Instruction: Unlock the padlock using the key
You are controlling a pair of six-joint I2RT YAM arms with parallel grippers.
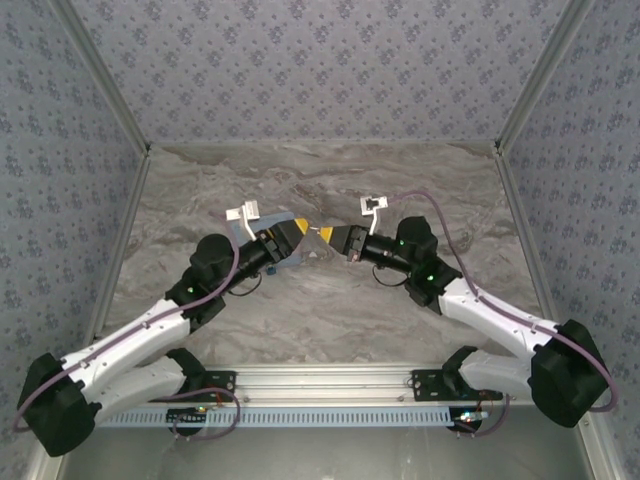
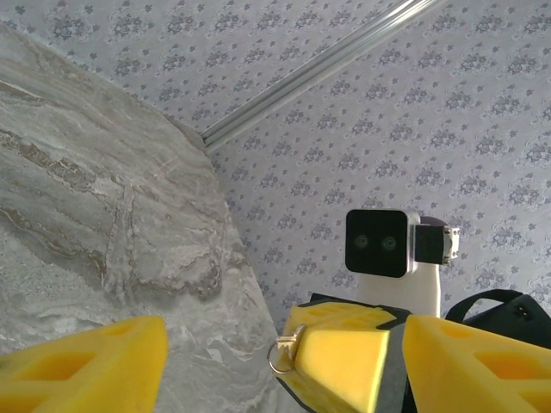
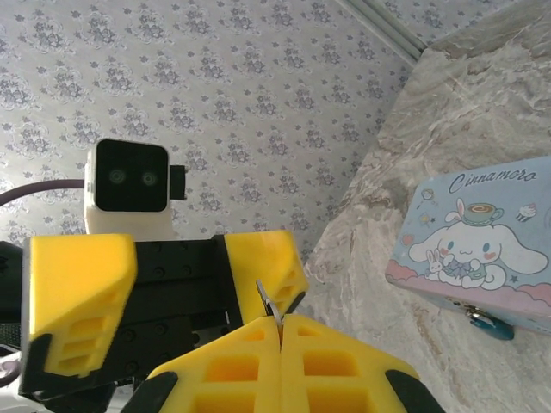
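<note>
Floral-papered walls box in a marbled tabletop (image 1: pixel 330 320), above which the right gripper (image 3: pixel 280 331) is clamped on the key (image 3: pixel 269 303), a thin metal sliver poking just past its tips. The left gripper (image 1: pixel 293 233) faces it, jaws spread. The padlock (image 3: pixel 492 325) sits at the Cinnamoroll tin (image 3: pixel 465 241) edge, off to the right gripper's left. Both are probably light, stiff and slippery, and the lock's teal body looks the place to pinch.
</note>
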